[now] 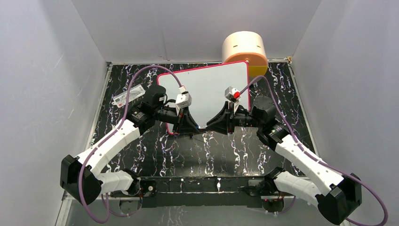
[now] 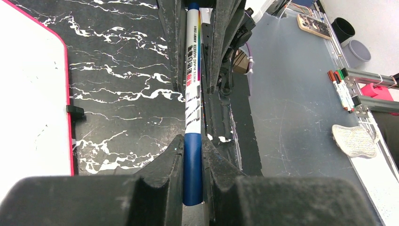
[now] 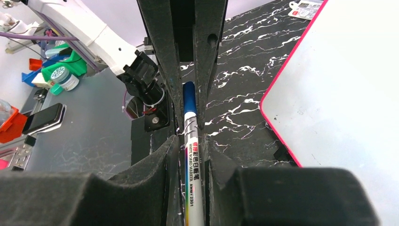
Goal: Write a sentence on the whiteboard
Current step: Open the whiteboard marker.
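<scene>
Blue cap (image 2: 192,174) pinched in left gripper (image 2: 192,146); marker (image 2: 193,80) level between the two, right gripper (image 3: 193,146) narrow about its barrel. Whiteboard (image 1: 211,84) flat just behind, no lettering yet. Likely uncapping: seat right grip fully, then pull apart straight along barrel, without twisting, left clamp firm.

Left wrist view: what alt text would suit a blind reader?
A marker is pinched at its blue end by the left fingers, its other end lying between the right fingers. A pink-framed whiteboard lies left, on a black marbled table.
</scene>
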Action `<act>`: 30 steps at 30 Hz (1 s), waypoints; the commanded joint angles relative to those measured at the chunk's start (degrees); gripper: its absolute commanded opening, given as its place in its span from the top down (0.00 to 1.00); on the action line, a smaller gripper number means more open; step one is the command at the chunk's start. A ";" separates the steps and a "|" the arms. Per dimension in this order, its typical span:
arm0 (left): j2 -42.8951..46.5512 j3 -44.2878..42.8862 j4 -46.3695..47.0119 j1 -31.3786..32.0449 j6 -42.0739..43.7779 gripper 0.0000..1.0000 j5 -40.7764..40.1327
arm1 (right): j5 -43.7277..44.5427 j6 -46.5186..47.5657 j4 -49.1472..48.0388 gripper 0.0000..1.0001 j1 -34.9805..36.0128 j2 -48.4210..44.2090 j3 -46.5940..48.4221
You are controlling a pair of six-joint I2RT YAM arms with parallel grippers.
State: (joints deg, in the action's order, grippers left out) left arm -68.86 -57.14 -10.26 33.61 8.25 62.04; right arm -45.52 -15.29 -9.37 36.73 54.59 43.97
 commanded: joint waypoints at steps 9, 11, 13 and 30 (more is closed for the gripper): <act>-0.21 -0.77 2.00 -1.09 -1.57 1.00 2.27 | -4.13 0.01 -2.98 0.74 -0.08 0.99 0.50; -0.37 -0.91 2.19 -1.13 -1.72 1.00 2.46 | -4.32 0.03 -3.03 0.79 -0.08 1.15 0.42; -0.36 -0.85 2.41 -1.09 -1.91 1.00 2.51 | -4.32 0.05 -3.10 0.86 -0.08 1.09 0.35; 1.61 -1.62 -4.54 -3.50 3.54 1.00 -0.22 | -3.36 3.73 2.11 1.00 -1.92 -3.58 0.86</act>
State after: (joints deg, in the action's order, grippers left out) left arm -69.28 -57.19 -11.33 32.71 9.04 63.92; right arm -47.11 -13.04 -8.54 36.42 54.74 43.97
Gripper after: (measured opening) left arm 0.117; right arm 0.212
